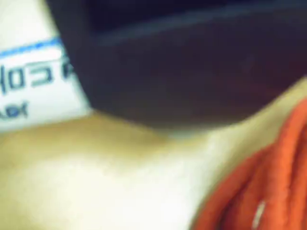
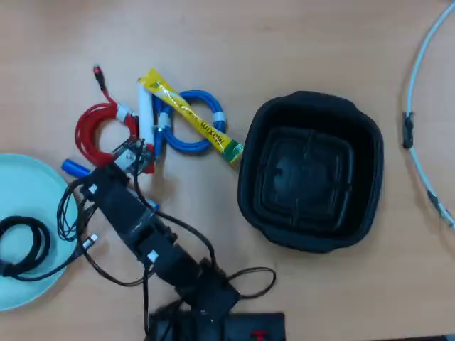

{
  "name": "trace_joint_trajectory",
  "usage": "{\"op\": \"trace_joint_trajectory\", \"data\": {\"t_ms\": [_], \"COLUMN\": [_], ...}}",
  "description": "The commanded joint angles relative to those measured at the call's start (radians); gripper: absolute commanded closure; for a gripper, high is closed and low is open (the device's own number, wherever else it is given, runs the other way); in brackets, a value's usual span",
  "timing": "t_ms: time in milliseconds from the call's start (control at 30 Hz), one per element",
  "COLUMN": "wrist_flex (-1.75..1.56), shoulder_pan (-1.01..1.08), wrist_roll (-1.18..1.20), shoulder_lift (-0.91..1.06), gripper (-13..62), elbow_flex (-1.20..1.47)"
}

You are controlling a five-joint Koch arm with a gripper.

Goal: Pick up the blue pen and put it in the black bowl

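Observation:
The blue pen lies on the table under my arm in the overhead view. Only its blue end and a bit of blue at the other side show. In the blurred wrist view its white barrel with blue print is at the left edge. My gripper is low over the table just past the pen, beside the red cable coil. A dark blurred shape fills the top of the wrist view, and I cannot tell how the jaws stand. The black bowl stands empty to the right.
A white marker with a red cap, a yellow stick packet and a blue cable coil lie beyond the gripper. A pale cyan plate holding a black cable is at the left. A white cable runs along the right edge.

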Motion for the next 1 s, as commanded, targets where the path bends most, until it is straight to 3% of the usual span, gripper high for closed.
{"op": "trace_joint_trajectory", "data": {"t_ms": [0, 367, 967], "wrist_flex": [-0.038, -0.029, 0.272], "shoulder_pan": [-0.003, 0.003, -0.020], "wrist_roll": [0.012, 0.078, 0.230], "shoulder_lift": [-0.014, -0.014, 0.072], "gripper": [56.8, 56.7, 56.6], "elbow_flex": [-0.014, -0.009, -0.043]}}
